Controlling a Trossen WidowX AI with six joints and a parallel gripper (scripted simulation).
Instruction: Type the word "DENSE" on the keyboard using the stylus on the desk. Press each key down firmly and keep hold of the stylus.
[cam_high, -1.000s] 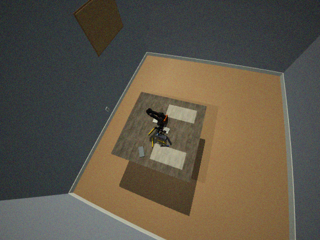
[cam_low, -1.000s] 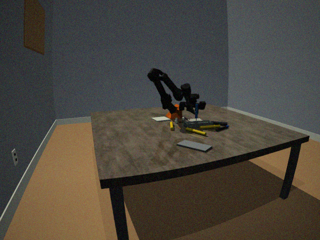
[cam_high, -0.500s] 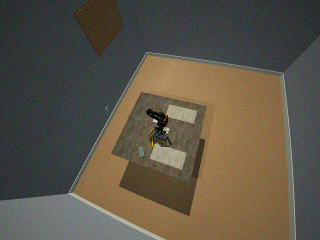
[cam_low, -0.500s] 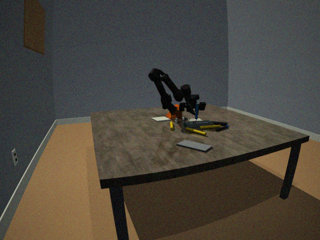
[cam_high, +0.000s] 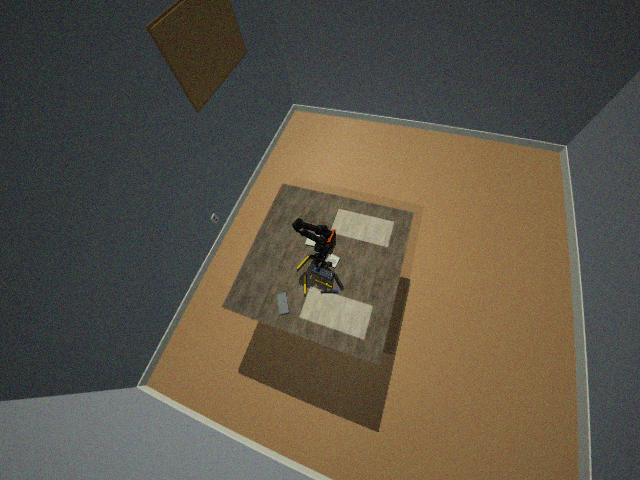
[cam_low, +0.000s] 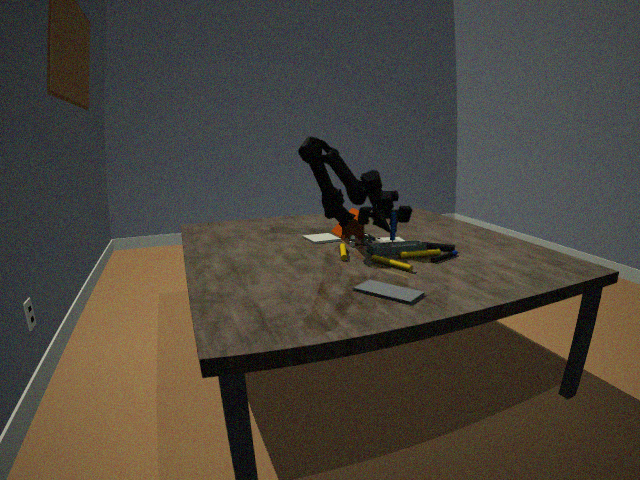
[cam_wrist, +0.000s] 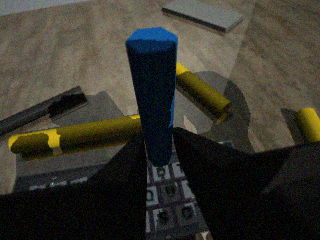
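Note:
The blue stylus stands nearly upright. My gripper is shut on it, with a black finger on each side of its lower part in the wrist view. The small dark keyboard lies below the gripper. A few lettered keys show between the fingers, including what look like U, S and C; the fingers hide many others. The stylus's thin tip is at or just above the keyboard's back part in the exterior view. The tip is hidden in the wrist view, so contact with a key cannot be told.
A yellow marker lies across the keyboard's far side. Two more yellow markers lie near it. Dark pens lie at its other end. A grey slab lies farther out.

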